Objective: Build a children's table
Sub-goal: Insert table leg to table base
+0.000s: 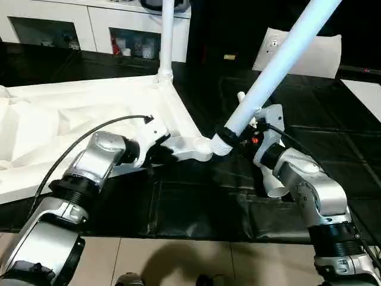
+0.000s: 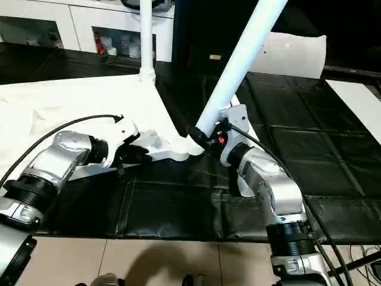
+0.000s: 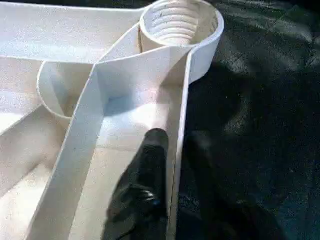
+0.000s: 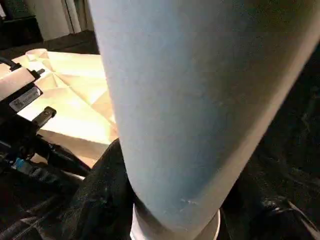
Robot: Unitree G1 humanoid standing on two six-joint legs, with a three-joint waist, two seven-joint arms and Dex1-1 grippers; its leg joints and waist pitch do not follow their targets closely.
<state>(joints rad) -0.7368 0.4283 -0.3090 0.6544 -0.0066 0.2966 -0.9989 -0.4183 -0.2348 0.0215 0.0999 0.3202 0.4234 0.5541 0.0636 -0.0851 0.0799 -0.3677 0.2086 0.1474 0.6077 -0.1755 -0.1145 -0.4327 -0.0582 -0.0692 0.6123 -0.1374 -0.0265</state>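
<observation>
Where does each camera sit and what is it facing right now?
Head pair: on the head, looking down over both forearms at the tabletop, left gripper and right gripper.
Left wrist: along its finger at the edge wall, facing the empty socket.
Right wrist: tight against the held leg.
Shared: the socket appears in head and left wrist views.

- Left silver forearm reaches inward; its black two-fingered left gripper (image 1: 159, 154) straddles a thin wall.
- Right silver forearm angles inward; its right gripper (image 1: 233, 138) clasps a white leg.
</observation>
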